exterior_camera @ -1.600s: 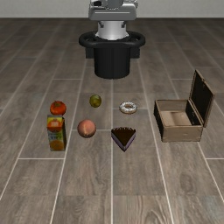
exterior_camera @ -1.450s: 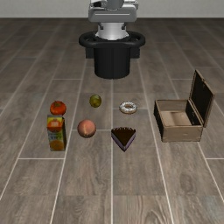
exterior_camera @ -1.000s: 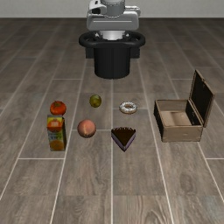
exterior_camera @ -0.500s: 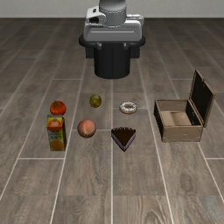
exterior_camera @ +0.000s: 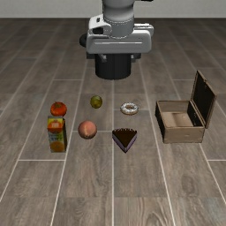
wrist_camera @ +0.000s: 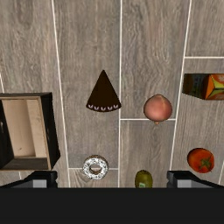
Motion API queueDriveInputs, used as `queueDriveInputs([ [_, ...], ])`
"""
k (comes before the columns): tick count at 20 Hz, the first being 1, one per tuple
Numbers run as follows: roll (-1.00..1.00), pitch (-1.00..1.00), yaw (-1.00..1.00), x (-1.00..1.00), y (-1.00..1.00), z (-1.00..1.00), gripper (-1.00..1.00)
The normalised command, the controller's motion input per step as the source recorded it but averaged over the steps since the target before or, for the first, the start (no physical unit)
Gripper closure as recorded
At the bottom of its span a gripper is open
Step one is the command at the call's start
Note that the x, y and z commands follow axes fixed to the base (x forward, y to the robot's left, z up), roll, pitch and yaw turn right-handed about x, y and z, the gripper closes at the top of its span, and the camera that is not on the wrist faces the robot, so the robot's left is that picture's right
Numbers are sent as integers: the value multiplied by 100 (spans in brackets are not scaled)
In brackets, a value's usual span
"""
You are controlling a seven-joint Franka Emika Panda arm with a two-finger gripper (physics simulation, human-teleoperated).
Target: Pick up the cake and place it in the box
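The jaws hang high over the wooden floor (exterior_camera: 177, 190), spread wide and holding nothing; the cake (exterior_camera: 124, 139) lies on the floor between the peach (exterior_camera: 86, 130) and the open box (exterior_camera: 184, 134), touching neither, with the doughnut (exterior_camera: 130, 108) near it.

A floor (exterior_camera: 132, 190) of grey-brown wooden planks carries everything. At the exterior view's right sits an open wooden box (exterior_camera: 181, 121) with its lid raised. Near the middle lies a wedge of chocolate cake (exterior_camera: 124, 139), with a sprinkled donut (exterior_camera: 130, 108) on its far side and a peach (exterior_camera: 86, 130) to its left. Farther left is a juice carton (exterior_camera: 56, 134) with a tomato (exterior_camera: 58, 109) just beyond it, and a green fruit (exterior_camera: 95, 101) lies beyond the peach.
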Motion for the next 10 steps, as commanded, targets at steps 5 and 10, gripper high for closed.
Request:
queueDriveInputs([
  [5,0,0,0,20,20,-60,-100],
  [10,0,0,0,0,0,-100,-100],
])
